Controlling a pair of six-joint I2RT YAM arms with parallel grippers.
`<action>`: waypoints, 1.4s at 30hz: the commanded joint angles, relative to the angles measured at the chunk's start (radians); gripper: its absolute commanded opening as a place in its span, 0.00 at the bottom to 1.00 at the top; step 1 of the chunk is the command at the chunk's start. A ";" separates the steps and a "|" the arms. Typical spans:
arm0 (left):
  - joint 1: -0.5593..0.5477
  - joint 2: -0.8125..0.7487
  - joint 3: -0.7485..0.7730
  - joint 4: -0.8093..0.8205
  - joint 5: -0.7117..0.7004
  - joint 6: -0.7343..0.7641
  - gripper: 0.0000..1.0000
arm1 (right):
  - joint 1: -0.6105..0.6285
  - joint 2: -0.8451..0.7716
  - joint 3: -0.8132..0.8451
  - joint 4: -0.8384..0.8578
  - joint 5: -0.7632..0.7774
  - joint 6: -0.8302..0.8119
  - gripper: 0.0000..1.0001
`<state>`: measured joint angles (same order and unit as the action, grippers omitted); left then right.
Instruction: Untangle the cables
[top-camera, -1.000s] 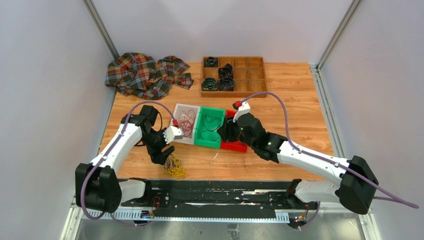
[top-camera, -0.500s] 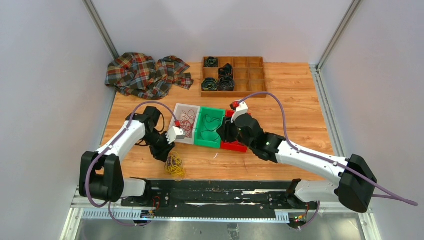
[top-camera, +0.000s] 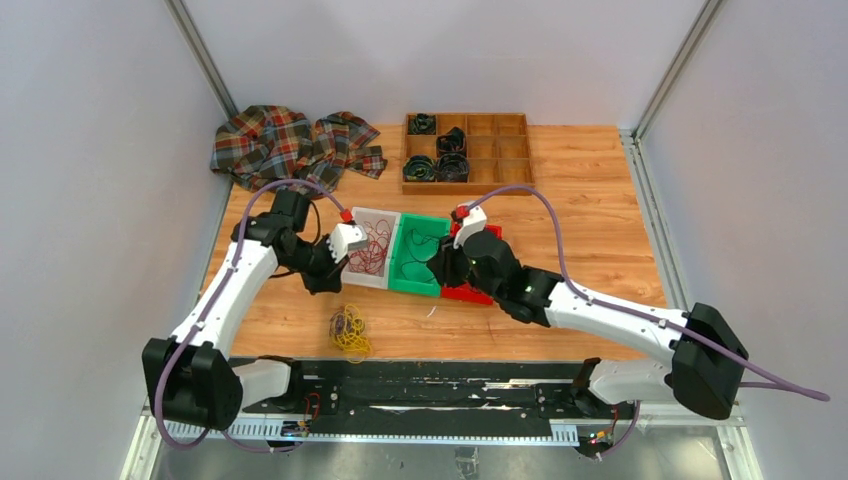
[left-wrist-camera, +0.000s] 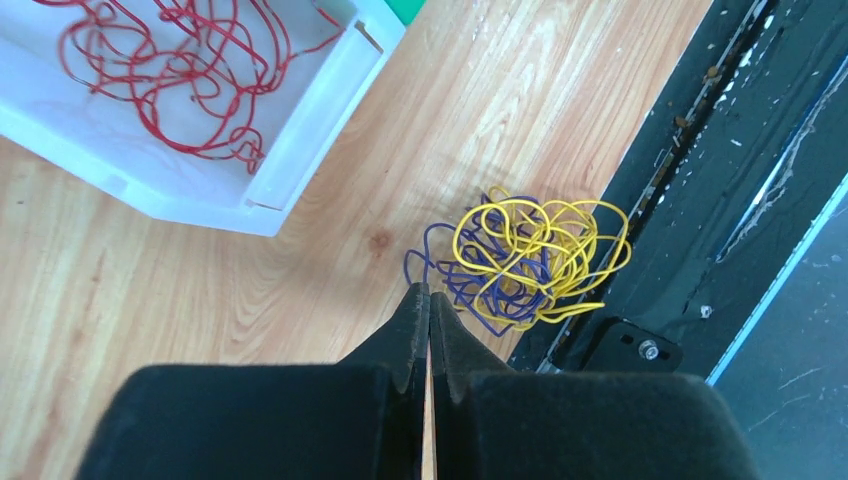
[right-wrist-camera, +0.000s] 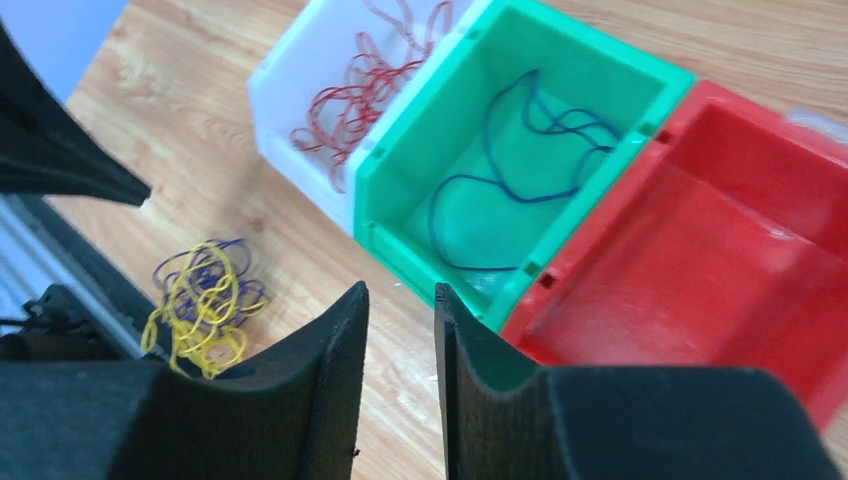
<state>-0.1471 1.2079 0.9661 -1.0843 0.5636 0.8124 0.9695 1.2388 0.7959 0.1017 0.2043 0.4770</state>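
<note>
A tangle of yellow and dark purple cables (top-camera: 348, 328) (left-wrist-camera: 530, 255) (right-wrist-camera: 200, 300) lies on the wooden table near its front edge. Red cables (top-camera: 372, 247) (left-wrist-camera: 170, 60) fill the white bin (top-camera: 362, 277). One blue cable (right-wrist-camera: 500, 170) lies in the green bin (top-camera: 412, 283), and beside that stands a red bin (top-camera: 470, 292). My left gripper (top-camera: 322, 278) (left-wrist-camera: 429, 292) is shut with nothing between its fingers, hovering just short of the tangle. My right gripper (top-camera: 440, 268) (right-wrist-camera: 400, 290) stands partly open and empty above the green bin's front wall.
A plaid cloth (top-camera: 285, 148) is bunched at the back left. A wooden divided tray (top-camera: 480, 150) with black coiled bands stands at the back centre. The black mounting rail (top-camera: 430, 385) runs along the near edge, right beside the tangle.
My left gripper has shut and pulled up and back from the tangle toward the white bin, taking no cable with it. The right gripper narrowed a little and shifted slightly left.
</note>
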 joint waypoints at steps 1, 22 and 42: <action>0.004 -0.039 0.043 -0.078 0.030 0.002 0.01 | 0.058 0.042 0.039 0.108 -0.089 -0.055 0.37; 0.185 -0.139 0.080 -0.090 -0.073 0.107 0.77 | 0.204 0.677 0.382 0.204 -0.559 -0.185 0.49; 0.143 -0.082 -0.023 -0.090 0.051 0.161 0.69 | 0.159 0.482 0.056 0.483 -0.320 -0.005 0.15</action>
<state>0.0029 1.1198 0.9310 -1.1679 0.6407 0.9592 1.1366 1.6970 0.8246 0.5045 -0.1429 0.4343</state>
